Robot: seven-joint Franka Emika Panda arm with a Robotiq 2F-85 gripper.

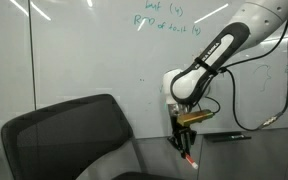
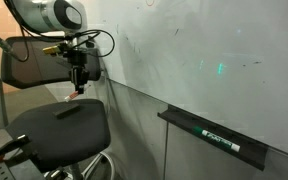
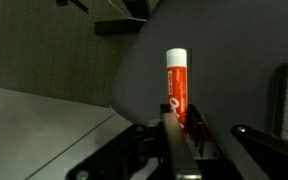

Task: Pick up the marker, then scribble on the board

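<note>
My gripper (image 1: 185, 137) hangs from the white arm, pointing down over the black chair seat. It is shut on the marker (image 3: 176, 85), an orange-red stick with a white cap that sticks out beyond the fingertips in the wrist view. The marker's reddish tip shows below the fingers in both exterior views (image 1: 191, 159) (image 2: 76, 94). The board (image 1: 84, 50) is the glossy white wall behind the arm, with faint green handwriting and a dark vertical seam; it also fills the right side of an exterior view (image 2: 184, 50). The marker is apart from the board.
A black mesh chair (image 1: 69, 135) stands under the gripper; its seat (image 2: 59, 135) lies right below the marker. A dark tray (image 2: 214, 135) on the board holds a green-and-white marker (image 2: 224, 140). A black cable (image 1: 246, 125) hangs from the arm.
</note>
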